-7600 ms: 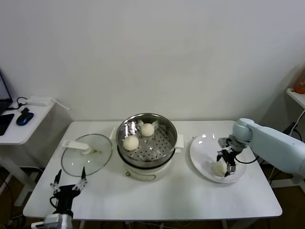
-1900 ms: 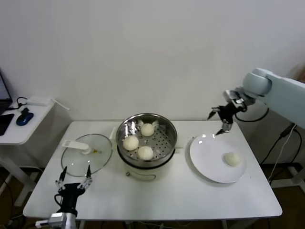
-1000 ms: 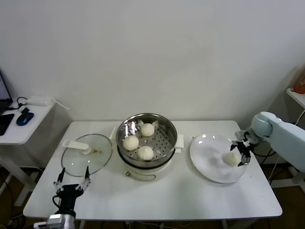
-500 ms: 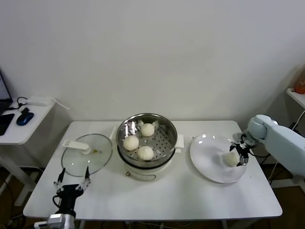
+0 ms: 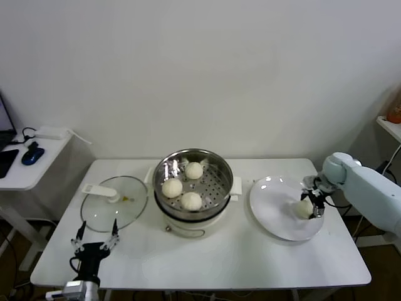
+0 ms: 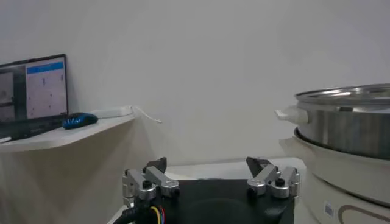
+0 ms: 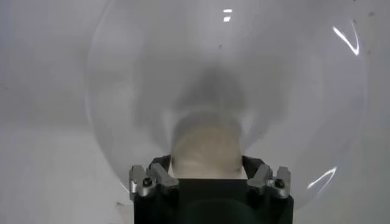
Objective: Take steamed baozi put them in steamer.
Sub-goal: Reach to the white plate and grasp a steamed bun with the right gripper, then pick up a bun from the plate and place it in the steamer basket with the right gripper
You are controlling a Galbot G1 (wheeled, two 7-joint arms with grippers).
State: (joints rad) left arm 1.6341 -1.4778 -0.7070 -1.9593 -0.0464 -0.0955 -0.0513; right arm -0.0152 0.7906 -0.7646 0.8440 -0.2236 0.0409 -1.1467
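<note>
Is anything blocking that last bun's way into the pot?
Nothing visible. The right gripper is at the last baozi on the plate; the steamer stands uncovered, its lid lying to its left.

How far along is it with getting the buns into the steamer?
Three baozi already sit on the tray in the steamer. The fourth baozi is on the white plate, with the right hand down around it, fingers either side. Lifting it and carrying it over is what remains. The left hand waits at the table's front edge.
</note>
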